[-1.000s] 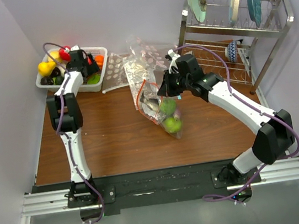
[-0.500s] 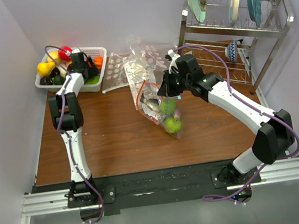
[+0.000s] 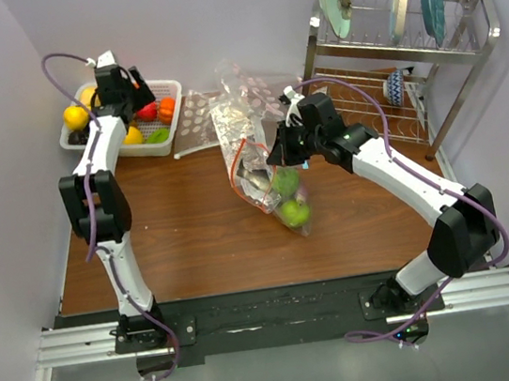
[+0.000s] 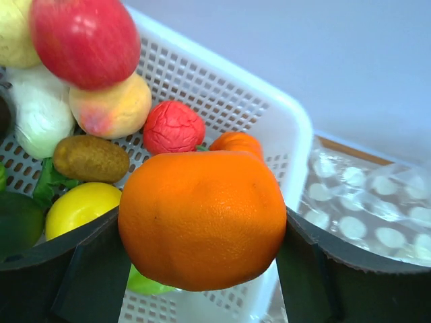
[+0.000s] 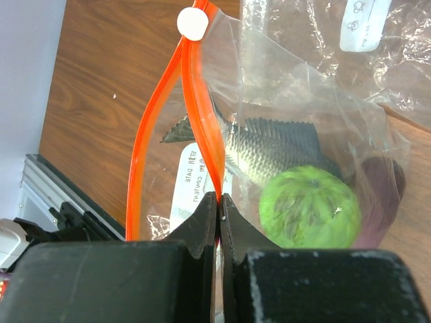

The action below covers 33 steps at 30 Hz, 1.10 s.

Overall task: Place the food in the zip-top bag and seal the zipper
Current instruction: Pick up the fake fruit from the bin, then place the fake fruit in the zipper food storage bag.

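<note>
Orange and glossy, one piece of the food (image 4: 202,219) is clamped in the left hand (image 4: 202,259), whose fingers stand wide around it. It is held above the white basket (image 4: 286,128), where more fruit is heaped (presumably ready for carrying across). The zip-top bag (image 5: 303,101) lies in the middle of the surface (image 3: 175,230), with a green fruit (image 5: 308,207) and a toy fish (image 5: 269,145) already inside. Its zipper (image 5: 190,101) is pinched by the fully closed right hand (image 5: 219,205), apparently so that the mouth is propped agape for the drop.
</note>
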Available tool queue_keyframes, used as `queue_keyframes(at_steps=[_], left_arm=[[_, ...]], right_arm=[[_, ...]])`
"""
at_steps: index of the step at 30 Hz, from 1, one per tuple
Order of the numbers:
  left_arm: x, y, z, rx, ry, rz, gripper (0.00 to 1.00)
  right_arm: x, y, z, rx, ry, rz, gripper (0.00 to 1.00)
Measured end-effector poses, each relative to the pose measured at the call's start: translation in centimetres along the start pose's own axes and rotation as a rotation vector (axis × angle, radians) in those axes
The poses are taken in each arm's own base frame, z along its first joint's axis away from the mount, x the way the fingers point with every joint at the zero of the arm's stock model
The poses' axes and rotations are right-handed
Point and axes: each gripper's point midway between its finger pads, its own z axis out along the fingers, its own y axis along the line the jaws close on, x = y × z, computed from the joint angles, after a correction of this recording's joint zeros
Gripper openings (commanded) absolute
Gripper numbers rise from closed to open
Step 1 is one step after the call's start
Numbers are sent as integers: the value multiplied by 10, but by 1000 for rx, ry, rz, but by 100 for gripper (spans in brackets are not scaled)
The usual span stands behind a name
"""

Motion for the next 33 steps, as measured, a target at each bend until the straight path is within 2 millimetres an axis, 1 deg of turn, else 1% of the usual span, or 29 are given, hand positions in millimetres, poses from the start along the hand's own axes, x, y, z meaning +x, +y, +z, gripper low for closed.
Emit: queue_keyframes(at_steps=[3,6,12,14,16,18,21,27,30,33], left_arm=[[-15,-9,-18,35,-22,-10,53],[-17,-19,-32,89,-8,-30,54],[9,-39,-59,211,89,-93,55],[19,-47,-71,254,124,-114,55],[24,-56,-83,293,145,-128,55],[29,-67,-99,338,163,-141,55],[35,-90,-127,414,178,-141,55],[53,-149,-198,593,197,-90,55],[61,-164,-227,659,209,-69,55],[59,-165,-248,690,196,-68,55]], right_arm=[[0,0,0,-2,1,0,0],[0,0,0,-3,2,0,0],[1,2,0,-10,6,0,0],[2,3,0,-19,11,0,0],[2,4,0,-25,14,1,0],[3,4,1,-26,18,1,0],[3,4,1,-26,19,2,0],[1,6,0,-31,19,1,0],[1,7,0,-33,21,1,0],[2,8,0,-41,25,1,0]])
